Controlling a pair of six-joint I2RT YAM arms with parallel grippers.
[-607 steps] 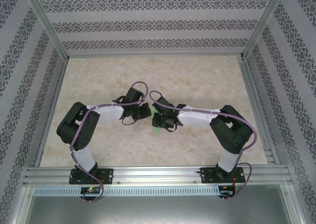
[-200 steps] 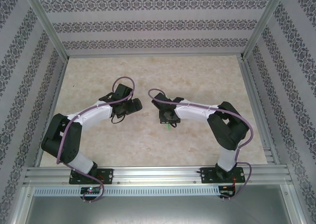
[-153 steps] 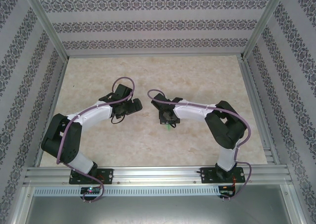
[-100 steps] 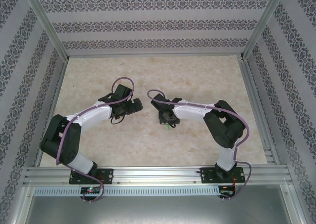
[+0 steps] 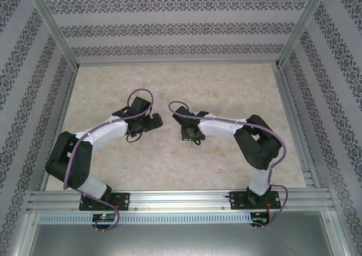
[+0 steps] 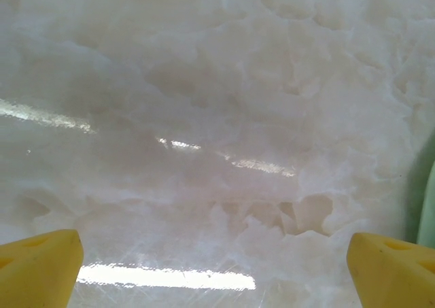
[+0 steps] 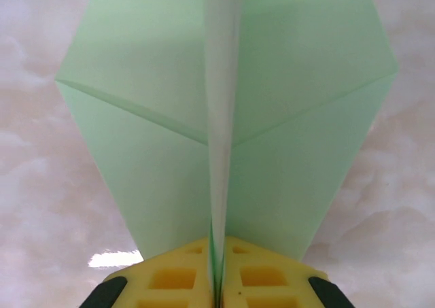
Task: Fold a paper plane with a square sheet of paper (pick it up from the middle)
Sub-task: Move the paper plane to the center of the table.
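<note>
The square sheet of paper is folded into the pale green paper plane (image 7: 156, 117), its two wings spreading either side of a raised centre crease. My right gripper (image 7: 219, 253) is shut on that crease from above, with the yellow fingers (image 7: 170, 277) pressed together. From above, a small green sliver of the paper plane (image 5: 193, 143) pokes out under the right gripper (image 5: 192, 137) near the table's middle. My left gripper (image 5: 156, 120) stands apart to the left, open and holding nothing. In its wrist view the left gripper (image 6: 214, 274) has its yellow fingertips (image 6: 37, 267) far apart over bare table, and a green edge of the paper plane (image 6: 428, 209) shows at the right border.
The pale marbled table (image 5: 226, 86) is fenced by patterned walls and aluminium posts (image 5: 297, 27). A metal rail (image 5: 181, 199) carrying both arm bases runs along the near edge.
Over three seconds the left gripper has drawn back to the left, away from the right one. The right gripper has shifted slightly right and farther with the paper. Little has moved in the last second.
</note>
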